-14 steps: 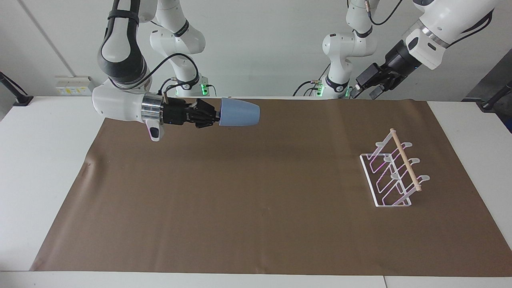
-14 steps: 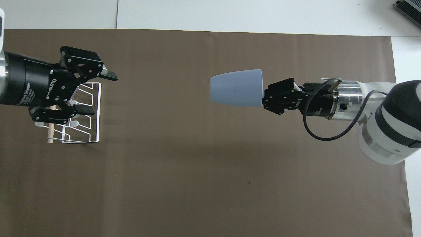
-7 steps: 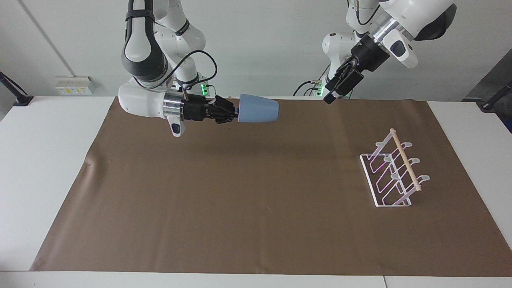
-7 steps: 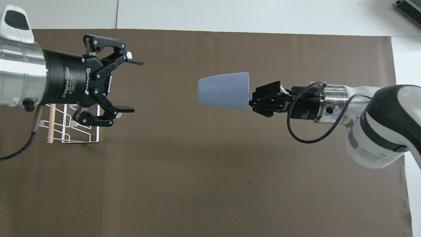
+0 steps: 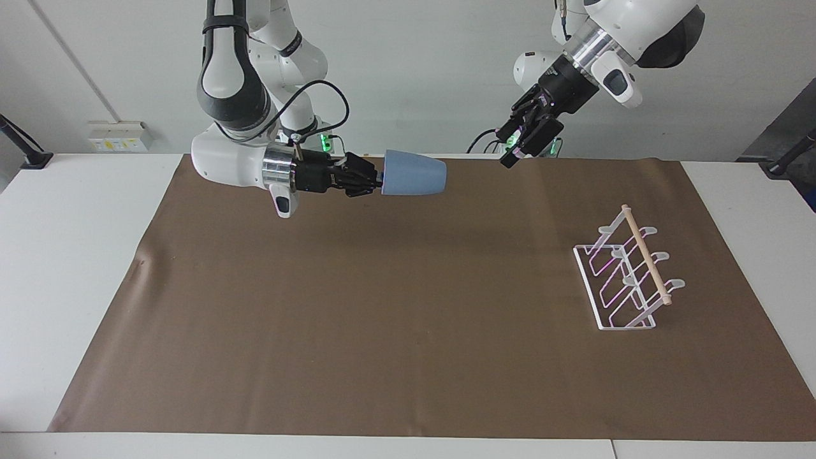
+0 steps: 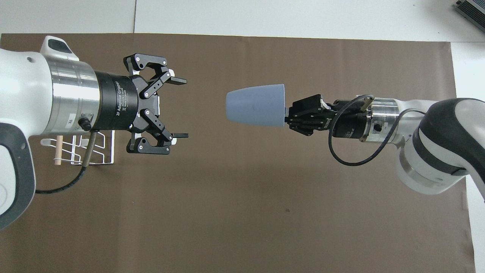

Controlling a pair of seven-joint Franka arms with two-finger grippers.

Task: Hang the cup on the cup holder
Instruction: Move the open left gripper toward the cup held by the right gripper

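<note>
The brown mat (image 5: 408, 306) covers the tabletop (image 5: 70, 255); the rack (image 5: 628, 274) stands on it toward my left arm's end. My right claw (image 6: 288, 116) pinches the cup (image 6: 255, 105) by its wide end, holding it sideways in the air over the mat. My left claw (image 6: 180, 108) is spread, raised, its fingers pointing at the cup's narrow end, well apart from it.
</note>
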